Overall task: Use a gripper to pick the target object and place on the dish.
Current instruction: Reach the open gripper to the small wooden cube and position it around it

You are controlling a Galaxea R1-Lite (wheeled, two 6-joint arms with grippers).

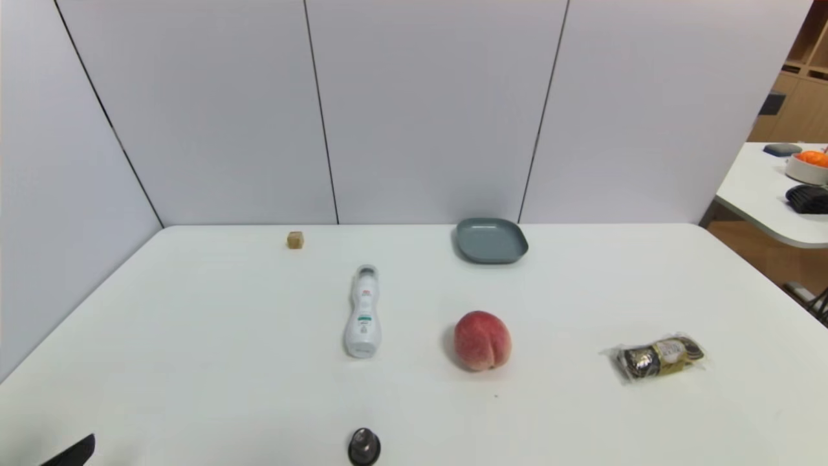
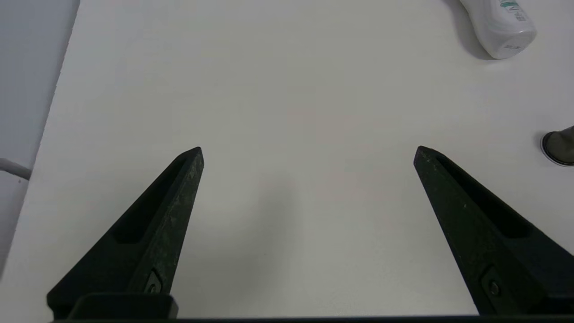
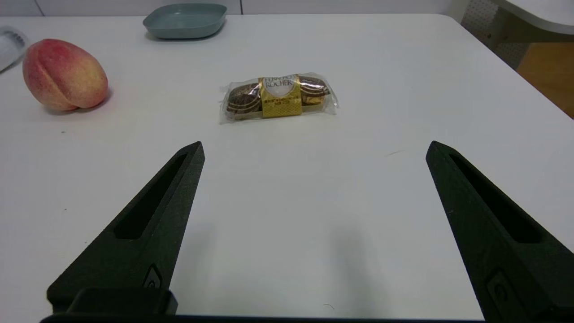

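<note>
0 of 2 steps done: pick and place both left. Cube (image 1: 295,240) sits at far-left table edge, dish (image 1: 491,241) bare. Our left gripper (image 2: 308,154) is wide open, empty, near-left; right gripper (image 3: 317,148) idles open, near-right.

Tan cube, left of dish.Tan cube (image 1: 295,240) left of dish (image 1: 491,241).

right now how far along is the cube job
Nothing looks done: the tiny tan wooden cube sits on the table's far left, off the shallow grey-blue dish. Nothing is in hand; the open black left gripper is empty. Picking and placing remain.
</note>
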